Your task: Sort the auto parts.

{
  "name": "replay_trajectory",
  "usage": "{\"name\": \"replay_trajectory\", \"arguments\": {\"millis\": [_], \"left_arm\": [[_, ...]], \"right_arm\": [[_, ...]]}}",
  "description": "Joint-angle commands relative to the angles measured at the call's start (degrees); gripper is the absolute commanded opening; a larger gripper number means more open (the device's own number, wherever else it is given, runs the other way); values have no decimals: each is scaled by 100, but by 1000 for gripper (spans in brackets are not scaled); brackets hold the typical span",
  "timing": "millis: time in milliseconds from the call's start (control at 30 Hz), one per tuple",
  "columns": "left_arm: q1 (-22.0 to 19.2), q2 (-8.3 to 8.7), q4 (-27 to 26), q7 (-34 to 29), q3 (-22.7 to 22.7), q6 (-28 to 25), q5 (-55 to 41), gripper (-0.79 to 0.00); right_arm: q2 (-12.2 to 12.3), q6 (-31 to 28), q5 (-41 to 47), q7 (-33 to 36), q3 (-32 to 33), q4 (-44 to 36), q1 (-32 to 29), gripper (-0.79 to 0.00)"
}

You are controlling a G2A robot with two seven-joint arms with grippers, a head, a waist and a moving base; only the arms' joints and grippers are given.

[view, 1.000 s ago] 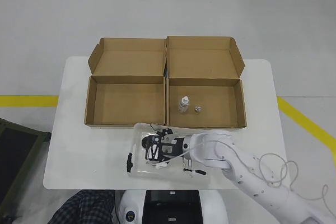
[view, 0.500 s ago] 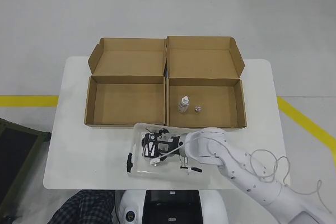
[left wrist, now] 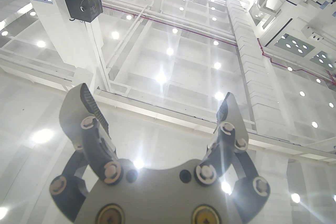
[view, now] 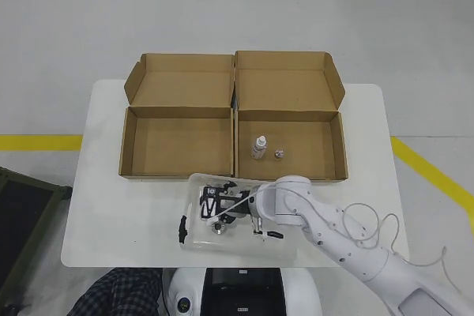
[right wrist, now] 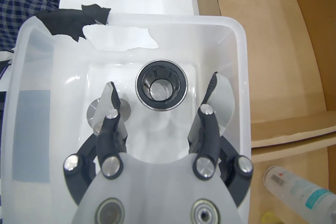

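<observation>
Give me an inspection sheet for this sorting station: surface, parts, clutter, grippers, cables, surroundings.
Surface: white table carrying a cardboard box, a second box and a clear bin.
Job's things: metal ring and metal disc in the bin; bottle and small part in the second box.
Clutter: black tape on the bin's rim.
Grippers: right gripper open over the bin, holding nothing; left gripper open, pointing at the ceiling.
Cables: white cable along the right arm.
Surroundings: yellow floor line.
</observation>
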Motion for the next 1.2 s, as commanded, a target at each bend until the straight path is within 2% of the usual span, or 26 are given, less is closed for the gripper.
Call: {"name": "replay_trajectory", "arguments": {"millis": [0, 267, 333, 467, 500, 633, 1000, 1167], "left_arm": [[0, 0, 0, 0, 0, 0, 0, 0], [0, 0, 0, 0, 0, 0, 0, 0], [0, 0, 0, 0, 0, 0, 0, 0], [0, 0, 0, 0, 0, 0, 0, 0], [0, 0, 0, 0, 0, 0, 0, 0], [0, 0, 0, 0, 0, 0, 0, 0], [0, 0, 0, 0, 0, 0, 0, 0], [0, 0, 0, 0, 0, 0, 0, 0]], "right_arm": [[-40, 5, -5, -48, -51, 138, 53, -277], [-192, 5, -32, -218, -223, 514, 199, -308], [-214, 17, -34, -257, -226, 560, 209, -388], [-246, -20, -51, -313, -231, 610, 211, -456], [-252, -41, -66, -317, -234, 611, 211, -499], [-262, -65, -117, -341, -205, 548, 185, -785], [-140, -195, -100, -310, 225, 143, -84, -785], [3, -434, -241, -205, 559, -371, -321, -785]]}}
